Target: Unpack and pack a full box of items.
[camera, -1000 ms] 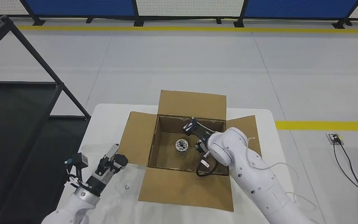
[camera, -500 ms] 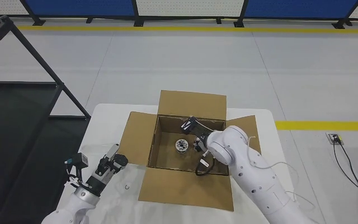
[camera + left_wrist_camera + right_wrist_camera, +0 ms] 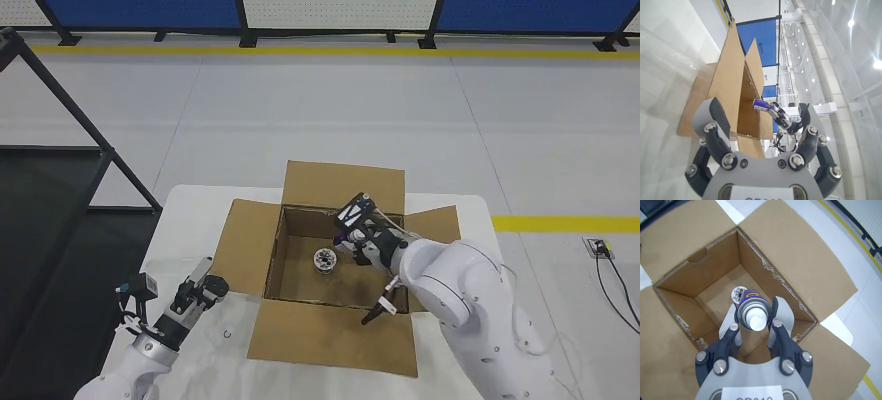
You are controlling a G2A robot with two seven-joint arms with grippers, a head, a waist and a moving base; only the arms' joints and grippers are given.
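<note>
Purple can (image 3: 754,313) gripped by right claw (image 3: 754,304), base pointing into box (image 3: 719,256); left claw (image 3: 760,106) spread

The spray can (image 3: 754,310) hides part of the metal disc (image 3: 736,293) (a holed one).

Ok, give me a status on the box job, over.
Right jaws shut on the spray can, held over the open box. Left jaws open, empty, beside the box. Metal part lies on the box floor; the can partly hides it.
</note>
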